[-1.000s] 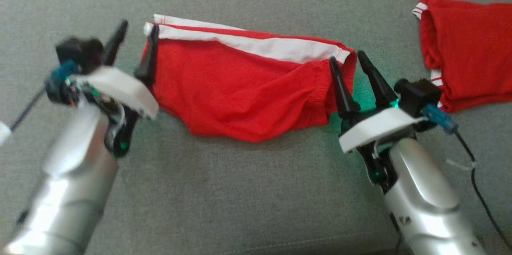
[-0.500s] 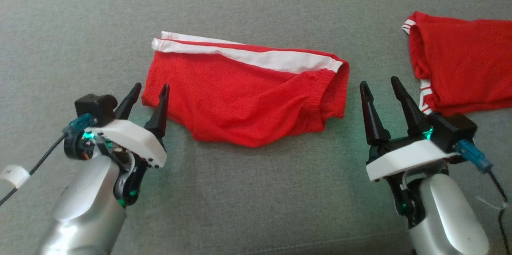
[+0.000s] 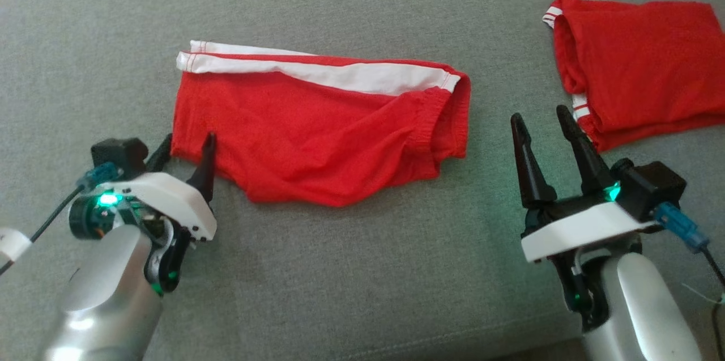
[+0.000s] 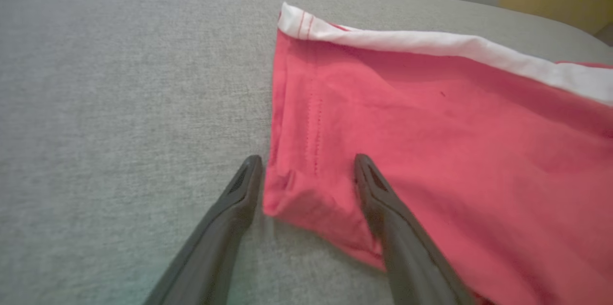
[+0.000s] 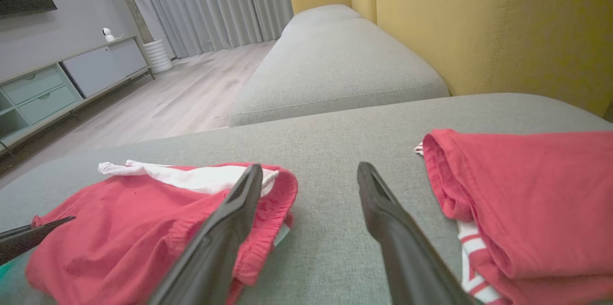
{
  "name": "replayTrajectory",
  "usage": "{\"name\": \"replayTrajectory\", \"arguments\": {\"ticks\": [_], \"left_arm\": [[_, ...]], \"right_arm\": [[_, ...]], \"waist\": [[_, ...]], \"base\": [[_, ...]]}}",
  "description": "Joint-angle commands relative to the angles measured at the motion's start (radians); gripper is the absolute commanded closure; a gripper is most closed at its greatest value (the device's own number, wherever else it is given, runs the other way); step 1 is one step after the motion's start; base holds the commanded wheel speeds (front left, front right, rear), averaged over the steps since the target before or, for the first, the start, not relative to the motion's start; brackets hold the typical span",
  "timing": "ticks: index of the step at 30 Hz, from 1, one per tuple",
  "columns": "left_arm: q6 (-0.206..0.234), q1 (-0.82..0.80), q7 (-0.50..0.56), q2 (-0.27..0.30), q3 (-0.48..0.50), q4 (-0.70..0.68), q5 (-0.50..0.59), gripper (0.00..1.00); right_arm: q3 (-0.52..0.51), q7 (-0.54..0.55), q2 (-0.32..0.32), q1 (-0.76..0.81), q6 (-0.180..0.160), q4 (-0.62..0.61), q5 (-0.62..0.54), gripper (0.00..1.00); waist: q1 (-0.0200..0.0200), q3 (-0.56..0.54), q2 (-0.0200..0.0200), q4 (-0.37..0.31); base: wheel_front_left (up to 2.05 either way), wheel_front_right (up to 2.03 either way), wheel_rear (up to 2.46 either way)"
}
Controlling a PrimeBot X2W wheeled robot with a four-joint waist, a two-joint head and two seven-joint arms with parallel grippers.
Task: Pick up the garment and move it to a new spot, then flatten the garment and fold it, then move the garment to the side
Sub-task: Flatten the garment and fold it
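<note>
- The broad grey woven sofa seat [image 3: 362, 293] serves as the work surface. It is flat and has bare room on every side, which suits spreading and folding cloth.
- The red shorts with a white side stripe [image 3: 317, 134], the task's garment, lie at the middle of the seat. They look doubled over lengthwise, with the stripe along the far edge and the elastic waistband bunched at the right end. I judge the fold at least partly made, though the near edge sags unevenly.
- A second red garment with striped trim [image 3: 640, 66] lies folded at the far right, well apart from the shorts. It is probably a piece already put aside.
- The left gripper [image 3: 188, 144] has its jaws spread wide and holds nothing. Its fingers straddle the shorts' near left corner, a likely place to pinch for another fold or a lift.
- The right gripper [image 3: 539, 120] is likewise spread and empty. It hovers over bare seat between the two garments, near the waistband but not touching it.
- The right wrist view adds the room: a yellow sofa back [image 5: 479, 22], a pale wood floor [image 5: 191, 84] and a low cabinet [image 5: 57, 89]. It also shows how the waistband end stands up off the seat.
- The left wrist view alone shows the fine detail. The corner hem curls slightly between the fingers, and stitch lines run up the leg edge.
</note>
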Motion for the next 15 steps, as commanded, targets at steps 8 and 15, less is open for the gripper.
{"name": "replayTrajectory", "arguments": {"ticks": [8,15], "left_arm": [[-0.039,-0.026,0.063,0.007,-0.013,-0.009,-0.027,0.71],[-0.044,-0.024,0.006,0.007,-0.005,-0.028,-0.028,1.00]], "right_arm": [[0.035,0.005,0.000,-0.005,0.003,-0.039,0.006,0.00],[0.021,-0.004,0.000,0.002,0.003,-0.031,0.004,0.00]], "waist": [[0.0000,-0.005,-0.0001,-0.010],[0.0000,-0.030,-0.0001,-0.006]], "base": [[0.00,0.00,0.00],[0.00,0.00,0.00]]}}
